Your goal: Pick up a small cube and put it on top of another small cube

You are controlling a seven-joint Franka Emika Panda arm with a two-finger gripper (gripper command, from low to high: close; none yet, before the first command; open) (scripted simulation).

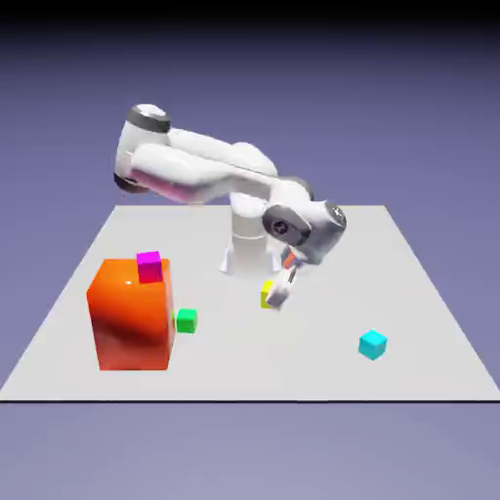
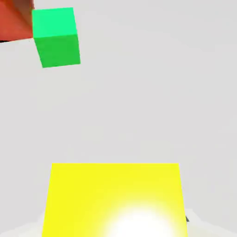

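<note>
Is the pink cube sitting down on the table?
No, the pink cube is up at the top of the big orange block.

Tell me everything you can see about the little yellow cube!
The yellow cube is small, plain and bright, with flat sides and straight edges. It looks smooth, and a white glare shines on it. It's between the tips of the gripper, which seems shut on it. From outside, the gripper hides part of it. It's out on the grey table, near the robot's base; I can't tell if it touches the table.
</note>
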